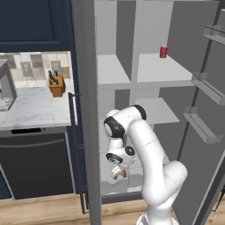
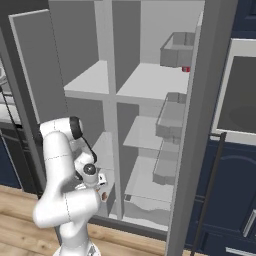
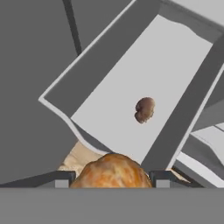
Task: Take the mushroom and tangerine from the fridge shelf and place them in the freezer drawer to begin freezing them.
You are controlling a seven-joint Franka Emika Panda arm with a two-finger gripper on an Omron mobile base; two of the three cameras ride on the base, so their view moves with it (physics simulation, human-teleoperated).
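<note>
The two-finger dark gripper [image 3: 112, 183] was clamped on the bright orange round tangerine [image 3: 111, 170]. Beyond it, the small reddish-brown mushroom [image 3: 144, 109] lay in the pale-grey freezer drawer [image 3: 109, 87]; its orientation was indistinct.

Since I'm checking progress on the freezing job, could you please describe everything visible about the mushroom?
The mushroom is a small, dull reddish-brown, lumpy rounded piece that looks matte. It lies alone on the pale-grey floor of the freezer drawer, near the middle, apart from the walls. Nothing grips it; the end effector is above the drawer's front lip, holding the tangerine.
</note>
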